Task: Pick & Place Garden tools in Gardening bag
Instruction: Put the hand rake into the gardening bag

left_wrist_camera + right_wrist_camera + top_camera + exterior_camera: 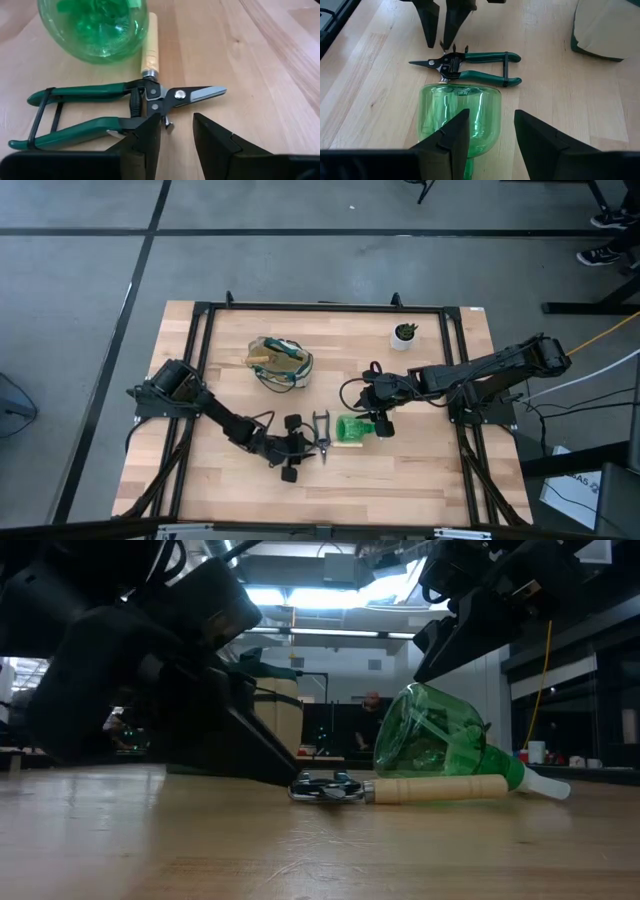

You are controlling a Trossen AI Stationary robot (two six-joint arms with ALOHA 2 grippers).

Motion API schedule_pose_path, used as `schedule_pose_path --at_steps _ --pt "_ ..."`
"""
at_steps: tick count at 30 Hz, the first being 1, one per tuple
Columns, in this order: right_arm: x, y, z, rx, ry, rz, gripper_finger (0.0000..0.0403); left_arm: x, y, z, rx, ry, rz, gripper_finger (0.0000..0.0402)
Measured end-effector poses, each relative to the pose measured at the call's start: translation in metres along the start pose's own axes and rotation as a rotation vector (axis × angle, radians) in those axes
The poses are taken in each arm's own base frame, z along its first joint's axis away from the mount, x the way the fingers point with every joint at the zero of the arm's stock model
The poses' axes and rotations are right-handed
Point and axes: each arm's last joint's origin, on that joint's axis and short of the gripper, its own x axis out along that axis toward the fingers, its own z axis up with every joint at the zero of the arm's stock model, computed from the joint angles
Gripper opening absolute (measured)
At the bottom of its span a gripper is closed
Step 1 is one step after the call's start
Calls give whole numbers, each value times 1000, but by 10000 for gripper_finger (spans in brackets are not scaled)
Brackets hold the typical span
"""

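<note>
Green-handled pruning shears lie flat on the table, blades shut. Beside them a green translucent spray bottle lies on its side, with a wooden-handled tool on the table against it. My left gripper is open and low over the shears' pivot, slanting down from the table's left. One of its fingers is by the pivot and the other is over bare wood next to the blades. My right gripper hangs open above the bottle. The cream gardening bag stands farther back. My left gripper has one fingertip right at the shears' pivot, coming slanting down from the table's left. I cannot tell whether it touches the shears, which lie flat on the table.
A small green plant in a white pot stands at the far right of the table. A black frame runs around the tabletop. Bare wood lies in front of the tools toward the near edge.
</note>
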Motion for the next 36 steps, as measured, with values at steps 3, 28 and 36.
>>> schedule_pose_path --at_steps 3,28,36 --pt "0 0 0 0 0 0 158 1 1 1 -6 -6 3 103" --pt "0 0 0 0 0 0 158 -3 -8 8 -23 -77 -62 7" --pt "0 0 0 0 0 0 158 -11 -22 14 -33 -149 -152 6"
